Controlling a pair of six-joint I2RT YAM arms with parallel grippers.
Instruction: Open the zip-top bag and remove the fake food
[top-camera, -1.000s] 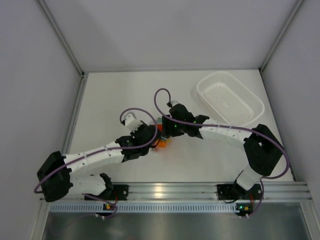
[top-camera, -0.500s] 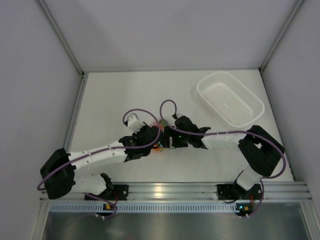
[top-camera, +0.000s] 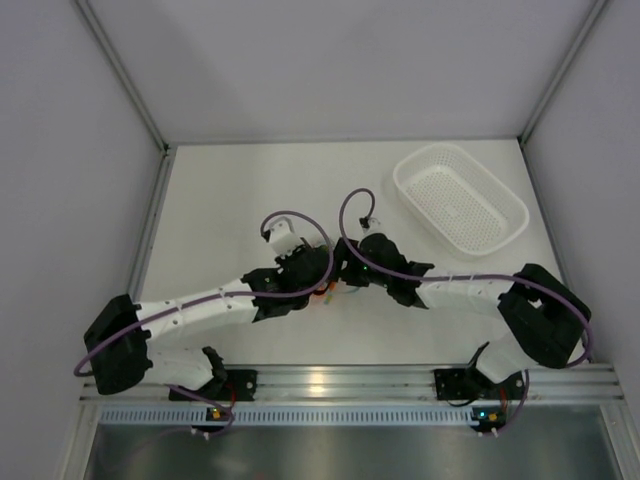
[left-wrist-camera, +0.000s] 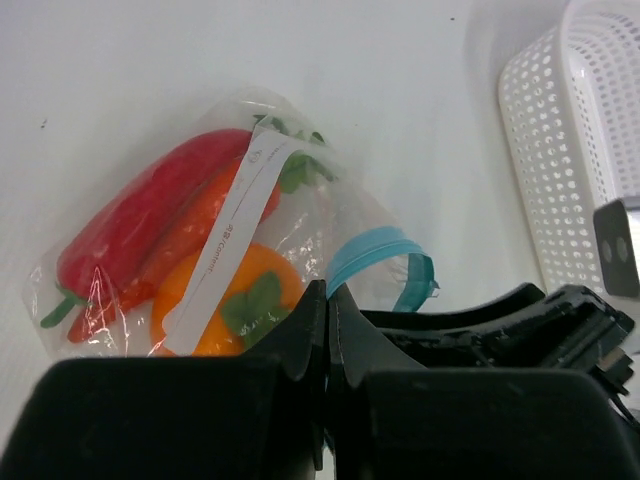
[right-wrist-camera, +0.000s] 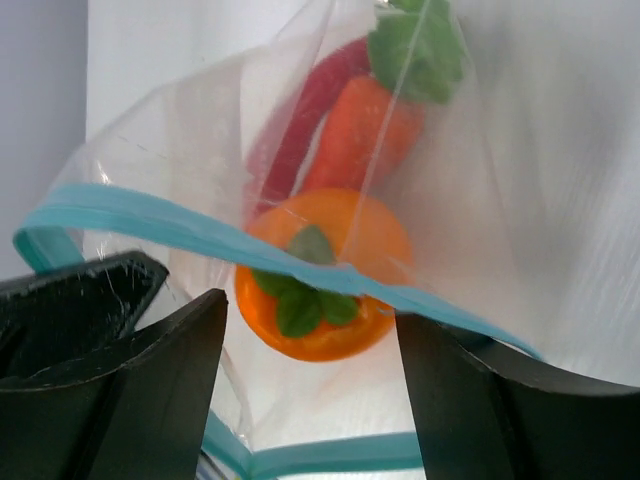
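Clear crinkly film: the zip-top bag lies on the table, nearer the arm bases than the white basket. It sits on the basket's left-arm side, apart from it, between my two wrists. Inside, the red chili and carrot lie side by side at the end farthest from the basket. The round orange sits nearest the mouth. The light blue zip strip bows into a loop on the basket side, so I read the seal as parted at least there.

My left gripper is closed tight, fingertips meeting at the bag's edge beside the orange. It appears to pinch the film, though the fingers hide the contact itself. My right gripper stands open with one finger on each side of the mouth. A run of the strip crosses between them and nothing is clamped.

Handling, as I judge it: the film is thin, limp and slick, and will slide or bunch rather than resist. The strip is the only stiffer part, so a lip is best taken on it or just under it. The toys look light, hard and smooth, and the orange may roll once freed. The risk is that pulling on bare film drags the whole bag along instead of widening the mouth.
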